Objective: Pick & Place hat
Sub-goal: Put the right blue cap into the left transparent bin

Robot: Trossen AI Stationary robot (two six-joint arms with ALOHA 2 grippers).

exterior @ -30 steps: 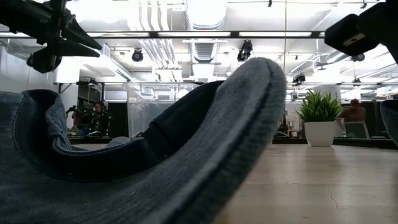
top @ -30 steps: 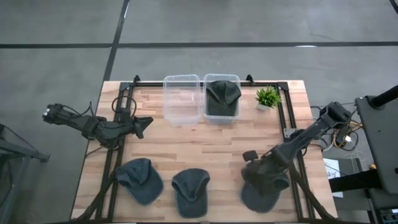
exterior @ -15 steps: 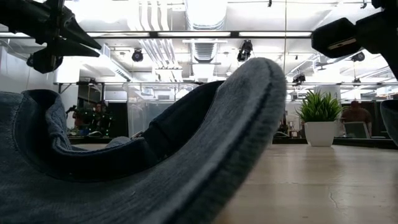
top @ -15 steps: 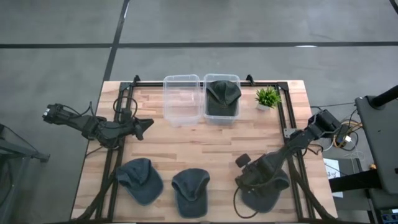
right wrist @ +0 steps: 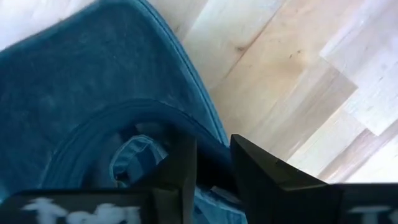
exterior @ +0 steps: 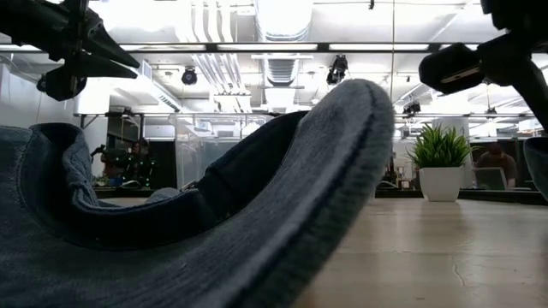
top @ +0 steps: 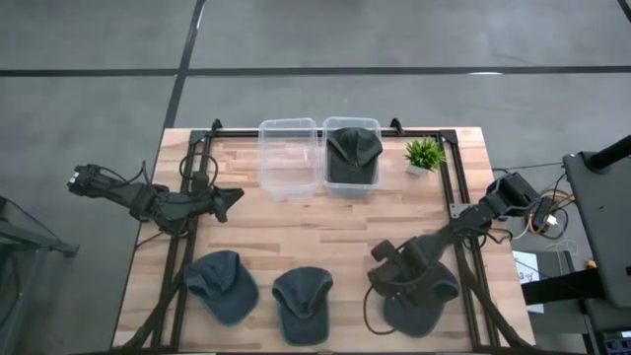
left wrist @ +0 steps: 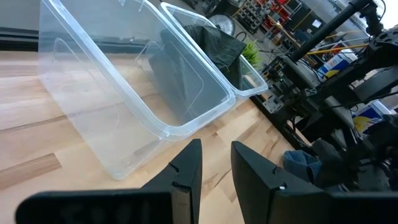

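We start at the right claw [top: 386,279], which sits low at the near right of the tabletop [top: 296,222], right on the left edge of the rightmost hat [top: 419,304]. In the right wrist view its two dark fingers [right wrist: 258,177] stand a narrow gap apart, pressed against the blue denim of that hat [right wrist: 93,106]; a fold of the fabric looks to lie between them, though we cannot tell whether they truly have hold of it. Pale wood shows just beyond the cap's edge.

Moving outward along the near edge, a second hat [top: 302,304] lies in the middle and a third hat [top: 224,284] to the left, these two close together (the low view is mostly filled by the brim of one cap [exterior: 223,214], seen very close).

At the far side stand two clear bins side by side, touching: the empty bin [top: 288,158] on the left and the filled bin [top: 352,156] on the right, which holds a dark hat. A small potted plant [top: 423,155] stands just beside the filled bin.

The left claw [top: 226,197] waits above the left edge of the tabletop, its fingers [left wrist: 186,171] slightly parted and holding nothing, pointed toward the bins.
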